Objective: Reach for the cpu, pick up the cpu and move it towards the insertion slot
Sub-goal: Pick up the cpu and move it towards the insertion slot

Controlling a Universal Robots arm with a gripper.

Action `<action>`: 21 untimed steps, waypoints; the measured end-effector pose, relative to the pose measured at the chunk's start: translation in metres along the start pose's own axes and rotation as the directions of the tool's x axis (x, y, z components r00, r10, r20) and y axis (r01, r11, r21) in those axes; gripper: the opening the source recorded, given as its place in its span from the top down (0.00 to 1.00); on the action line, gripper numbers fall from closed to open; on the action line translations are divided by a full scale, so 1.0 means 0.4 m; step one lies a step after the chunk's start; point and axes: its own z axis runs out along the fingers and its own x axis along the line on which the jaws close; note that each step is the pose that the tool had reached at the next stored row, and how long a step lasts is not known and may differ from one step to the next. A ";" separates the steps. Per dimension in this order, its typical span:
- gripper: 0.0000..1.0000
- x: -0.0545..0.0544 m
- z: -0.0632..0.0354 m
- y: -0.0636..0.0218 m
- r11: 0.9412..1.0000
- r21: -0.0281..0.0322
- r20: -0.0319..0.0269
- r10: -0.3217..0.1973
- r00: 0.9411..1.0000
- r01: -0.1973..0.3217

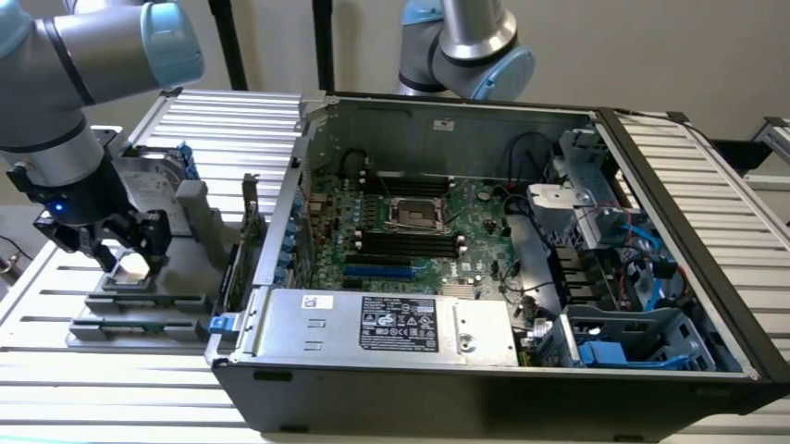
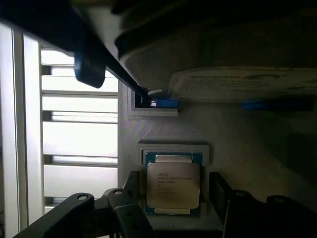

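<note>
End effector (image 1: 129, 253) of the grey and blue arm hangs low over a grey fixture tray (image 1: 139, 319) on the slatted metal worktop (image 1: 111, 393). It is at the exterior view's left, outside the open computer case (image 1: 494, 393). Its dark fingers (image 2: 221, 191) are spread wide and released, one on each side of the cpu (image 2: 173, 184), gripping nothing. The cpu lies flat in a pale square holder (image 2: 173, 148) on the tray. Its silvery lid faces up with small print on it, and a blue-green rim shows around the lid. In the wrist view the fingers sit just beside two opposite edges of the chip; whether they touch it cannot be told. Near the holder on the same tray stands a grey hard drive (image 1: 151, 180) with blue trim and a white label.

The insertion slot (image 1: 416, 215) is well apart from the cpu, inside the case, toward the exterior view's right of the tray. It is a square socket with a shiny metal frame and a dark centre, set on the green motherboard (image 1: 475, 208). Black memory slots (image 1: 401, 245) run in parallel rows on both sides of it. A blue expansion slot (image 1: 376, 273) lies nearer the silver power supply (image 1: 395, 324), which carries a black and white label.
</note>
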 end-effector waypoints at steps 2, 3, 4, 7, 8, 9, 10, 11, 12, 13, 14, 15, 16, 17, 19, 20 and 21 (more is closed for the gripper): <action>0.35 0.000 0.000 0.000 1.000 0.000 -0.001 0.000 1.000 0.000; 0.42 0.000 0.000 0.000 1.000 0.000 -0.001 0.000 1.000 0.000; 0.42 0.000 0.000 0.000 1.000 0.000 -0.001 0.000 1.000 0.000; 0.42 0.000 0.000 0.000 1.000 0.000 -0.003 0.000 1.000 0.000; 0.42 0.000 0.000 0.000 1.000 0.000 -0.004 0.000 1.000 0.000; 0.44 0.000 0.000 0.000 1.000 0.000 -0.004 0.000 1.000 0.000; 0.44 0.000 0.000 0.000 1.000 0.000 -0.004 0.000 1.000 0.000; 0.46 -0.001 0.000 0.000 1.000 0.000 -0.004 0.000 1.000 0.000; 0.46 -0.001 0.000 0.000 1.000 0.000 -0.004 0.000 1.000 0.000; 0.46 -0.001 0.000 0.000 1.000 0.000 -0.004 0.000 1.000 0.000; 0.46 -0.001 -0.001 0.000 1.000 0.000 -0.004 0.000 1.000 0.000; 0.46 -0.001 -0.003 0.000 1.000 0.000 -0.004 0.000 1.000 0.000; 0.46 -0.001 -0.008 0.000 1.000 0.000 -0.005 0.000 1.000 0.000; 0.46 -0.001 -0.014 0.000 1.000 0.000 -0.005 0.000 1.000 0.000; 0.46 0.000 -0.031 0.000 1.000 0.000 -0.005 0.000 1.000 0.000; 0.46 0.000 -0.040 0.000 1.000 0.000 -0.005 0.000 1.000 0.000; 0.46 0.000 -0.051 0.000 1.000 0.000 -0.006 0.000 1.000 0.000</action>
